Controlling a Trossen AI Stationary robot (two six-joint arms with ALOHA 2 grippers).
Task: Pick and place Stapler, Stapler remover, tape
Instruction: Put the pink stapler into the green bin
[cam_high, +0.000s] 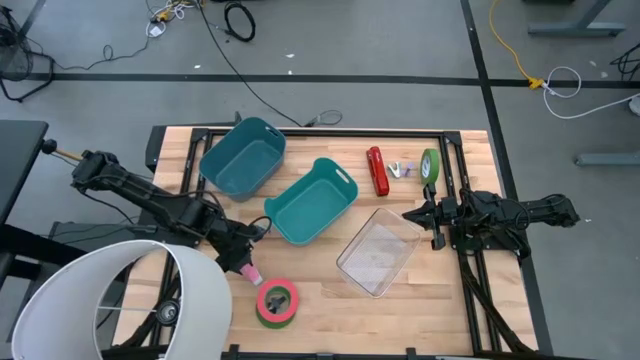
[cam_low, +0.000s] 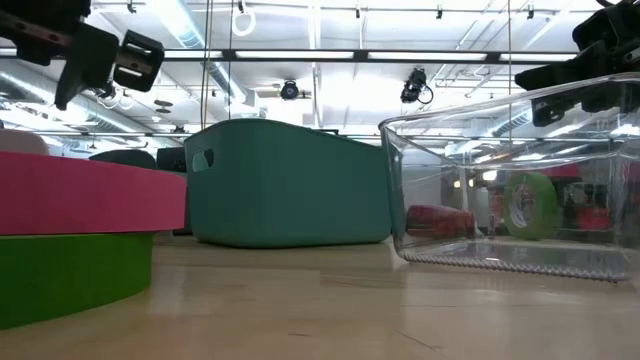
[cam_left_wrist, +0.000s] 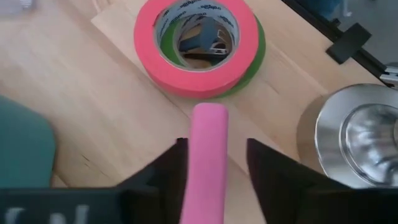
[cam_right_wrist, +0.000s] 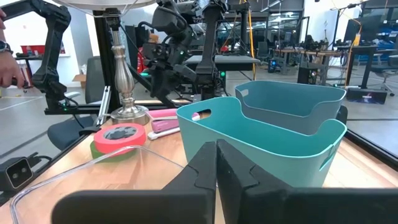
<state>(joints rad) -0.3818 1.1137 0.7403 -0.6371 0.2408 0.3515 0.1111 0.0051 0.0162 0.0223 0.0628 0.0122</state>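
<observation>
left gripper (cam_left_wrist: 214, 165) – fingers apart around a pink stapler (cam_left_wrist: 205, 155), gaps either side, so released or nearly | stapler lies on the table (cam_high: 330, 300) just beside stacked tape rolls (cam_high: 277, 302) | handling – stiff, fairly light, probably slick plastic; take it across mid-body | right gripper (cam_right_wrist: 216, 163) clenched empty by the clear bin (cam_high: 380, 252)

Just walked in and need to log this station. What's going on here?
The left gripper hangs above the table's left part, a pink object between its parted fingers, close to the stacked red and green tape rolls. The right gripper waits shut beside the clear bin. Two teal bins look empty. A red stapler and another green tape roll remain at the far side.
</observation>
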